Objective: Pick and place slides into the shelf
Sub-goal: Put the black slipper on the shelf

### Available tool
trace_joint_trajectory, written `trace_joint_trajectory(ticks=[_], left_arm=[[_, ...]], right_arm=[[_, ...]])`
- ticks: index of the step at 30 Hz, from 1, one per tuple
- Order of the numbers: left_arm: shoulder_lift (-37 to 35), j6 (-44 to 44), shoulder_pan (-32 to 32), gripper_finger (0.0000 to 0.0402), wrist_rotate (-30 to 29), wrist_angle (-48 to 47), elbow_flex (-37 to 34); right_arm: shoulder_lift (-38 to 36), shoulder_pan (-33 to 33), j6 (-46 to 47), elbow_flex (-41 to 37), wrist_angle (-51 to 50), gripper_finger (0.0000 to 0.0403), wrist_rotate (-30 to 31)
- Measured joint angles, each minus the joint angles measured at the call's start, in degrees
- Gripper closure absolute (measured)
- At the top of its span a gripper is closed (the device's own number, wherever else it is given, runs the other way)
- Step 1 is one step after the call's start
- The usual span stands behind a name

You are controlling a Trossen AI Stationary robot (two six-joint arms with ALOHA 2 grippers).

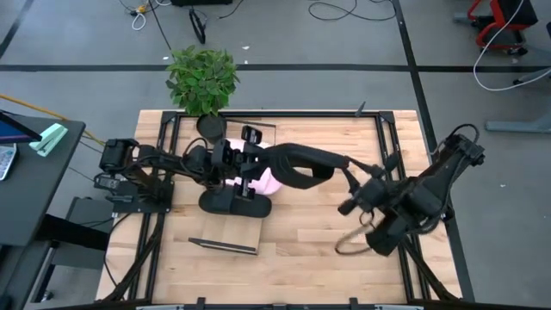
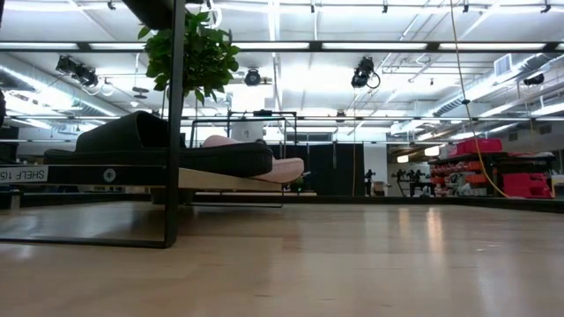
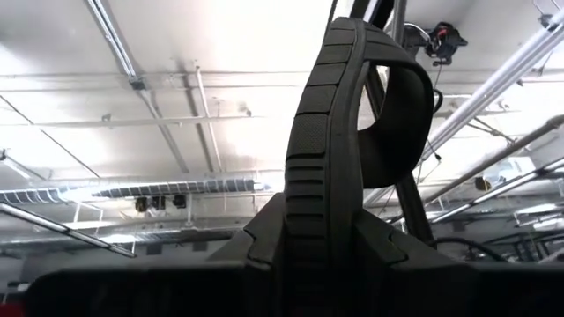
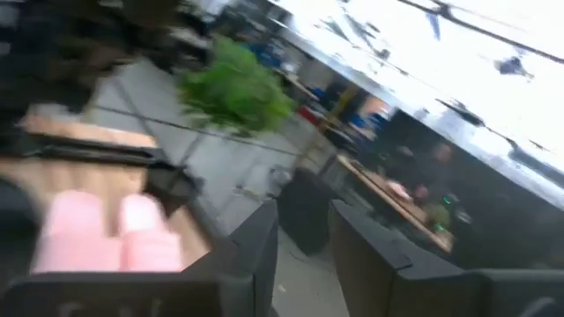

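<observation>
My left gripper [image 1: 250,159] [image 3: 322,238] is over the shelf, shut on a black slide [image 1: 301,164] [image 3: 326,132] that reaches out toward the table's right. The shelf [image 1: 237,228] [image 2: 220,180] is a light-wood board with a dark frame. On it lie another black slide [image 1: 228,202] [image 2: 132,136] and two pale pink slides [image 1: 269,181] [image 2: 286,169] [image 4: 97,238], soles down. My right gripper [image 1: 349,204] [image 4: 304,255] hangs open to the right of the shelf, touching nothing. My left gripper pinches the black slide's sole [image 3: 322,207] between its two fingers near one end, the sole standing on edge between them. It comes from the table's left and lies along the slide. The strap [image 3: 397,114] bulges to one side, and the slide is lifted clear above the shelf.
A potted plant [image 1: 202,77] [image 2: 189,53] stands at the table's far edge, just beyond the shelf. The shelf's dark upright frame post [image 2: 176,123] rises at its near end. A thin cable loop [image 1: 349,245] hangs from my right arm. Bare tabletop [image 1: 301,250] lies between.
</observation>
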Motion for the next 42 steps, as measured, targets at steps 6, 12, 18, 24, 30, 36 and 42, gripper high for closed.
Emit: trace_joint_trajectory(ticks=[6,12,18,24,30,36,42], left_arm=[[0.0,5.1,-2.5,0.0324,-1.2,0.0,-1.1],[0.0,8.5,-4.9,0.0324,-4.8,0.3,-2.3],[0.0,13.7,-7.1,0.0324,-9.4,0.3,-2.3],[0.0,14.7,-6.9,0.0324,-11.8,0.3,-2.3],[0.0,15.1,-6.2,0.0324,-11.6,0.4,-2.3],[-0.1,15.1,-5.7,0.0324,-11.6,0.4,-2.4],[-0.1,15.1,-5.8,0.0324,-11.6,0.4,-2.4]], right_arm=[[-2.6,8.0,17.6,-3.4,-13.7,0.0308,0.4],[-12.4,10.3,32.3,-19.0,-13.0,0.0316,0.3],[-24.4,11.8,44.7,-31.4,-13.1,0.0329,0.2],[-30.9,23.3,46.3,-36.3,-11.8,0.0362,0.4],[-32.0,33.8,46.6,-37.6,-11.6,0.0382,0.3],[-31.8,37.5,48.0,-37.6,-7.2,0.0398,0.4],[-30.8,36.3,34.9,-37.6,6.4,0.0395,0.3]])
